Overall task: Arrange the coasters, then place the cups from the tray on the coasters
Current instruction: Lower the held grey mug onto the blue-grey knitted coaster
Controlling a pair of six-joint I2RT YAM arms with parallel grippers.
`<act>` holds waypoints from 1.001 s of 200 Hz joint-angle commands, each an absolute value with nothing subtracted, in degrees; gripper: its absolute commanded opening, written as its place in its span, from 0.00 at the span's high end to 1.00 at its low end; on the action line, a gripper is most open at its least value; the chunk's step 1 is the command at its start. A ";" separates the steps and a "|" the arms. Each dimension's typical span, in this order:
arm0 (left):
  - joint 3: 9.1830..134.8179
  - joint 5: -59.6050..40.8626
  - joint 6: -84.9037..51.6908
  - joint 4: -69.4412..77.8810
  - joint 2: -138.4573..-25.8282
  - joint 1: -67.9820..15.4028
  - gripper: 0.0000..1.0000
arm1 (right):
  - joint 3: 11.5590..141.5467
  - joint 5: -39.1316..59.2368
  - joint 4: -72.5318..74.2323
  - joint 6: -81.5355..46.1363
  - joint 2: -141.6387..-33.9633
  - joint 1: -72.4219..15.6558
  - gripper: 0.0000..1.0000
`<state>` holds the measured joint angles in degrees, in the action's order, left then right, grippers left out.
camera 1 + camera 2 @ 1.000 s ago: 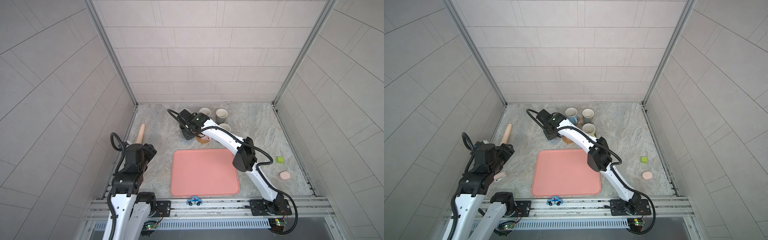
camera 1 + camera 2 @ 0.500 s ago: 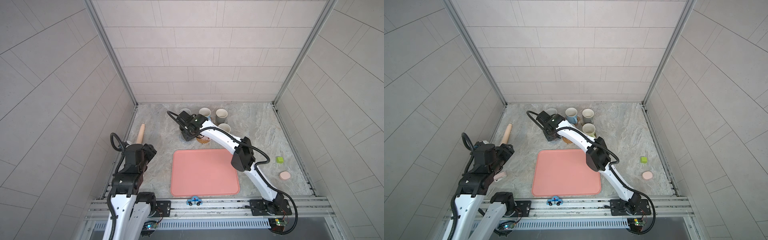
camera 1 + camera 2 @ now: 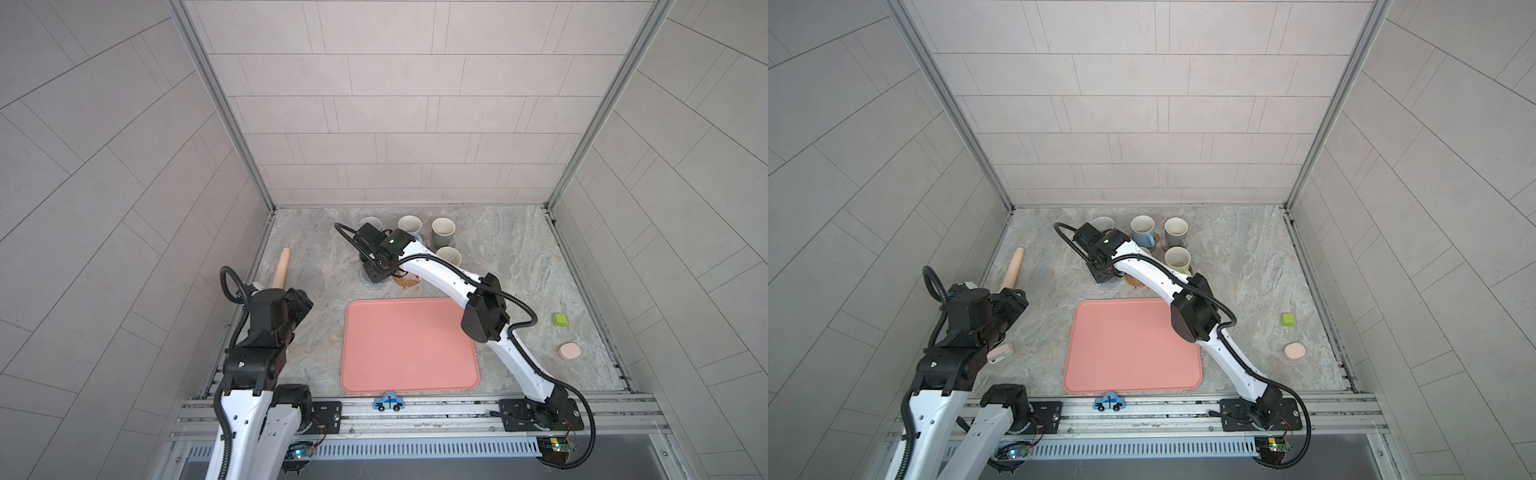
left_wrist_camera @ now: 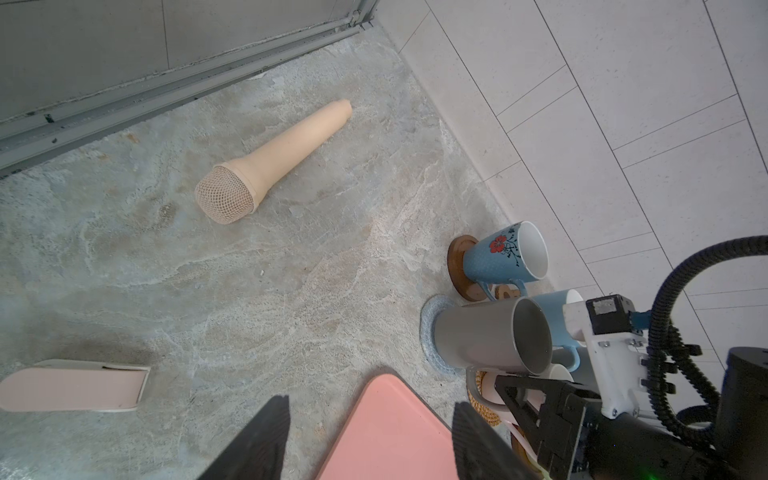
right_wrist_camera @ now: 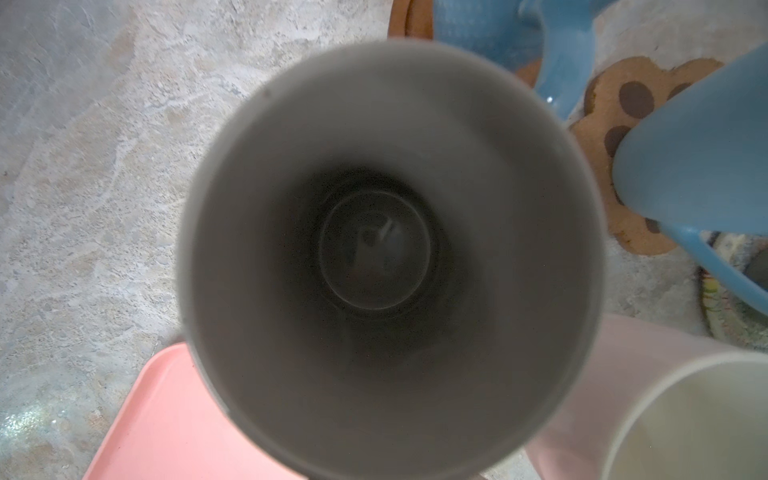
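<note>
My right gripper reaches across to the back left, shut on the tall dark grey cup. That cup stands upright with its base at the grey-blue woven coaster. The right wrist view looks straight down into the cup and shows no fingers. Blue cups, a short grey cup and a yellow-green cup stand on coasters behind it. A pink cup sits on the rattan coaster. The salmon tray holds nothing. My left gripper hangs open at the tray's left.
A tan toy microphone lies by the left wall, and a flat pink piece lies nearer me. A green block and a pink disc sit at the right. A toy car rests on the front rail.
My right arm has shifted slightly over the grey-blue coaster, still holding the dark grey cup. The left arm has not moved.
</note>
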<state>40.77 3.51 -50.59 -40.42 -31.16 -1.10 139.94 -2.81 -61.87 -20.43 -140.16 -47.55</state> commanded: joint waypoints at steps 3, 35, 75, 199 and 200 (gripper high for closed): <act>40.69 4.83 -50.89 -40.96 -30.64 -0.84 0.31 | 142.38 -4.11 -59.59 -21.04 -139.57 -47.28 0.89; 40.69 4.83 -50.80 -40.96 -30.61 -0.80 0.31 | 142.46 -3.87 -60.08 -21.03 -139.90 -47.26 0.89; 40.69 4.83 -50.80 -40.94 -30.61 -0.82 0.31 | 142.39 -3.78 -60.95 -20.99 -140.27 -47.20 0.88; 40.68 4.86 -50.82 -41.22 -30.32 -0.87 0.31 | 142.37 -3.56 -62.53 -21.40 -141.13 -47.19 0.86; 40.69 4.84 -50.81 -41.26 -30.32 -0.87 0.31 | 142.38 -3.54 -62.56 -21.42 -141.10 -47.19 0.85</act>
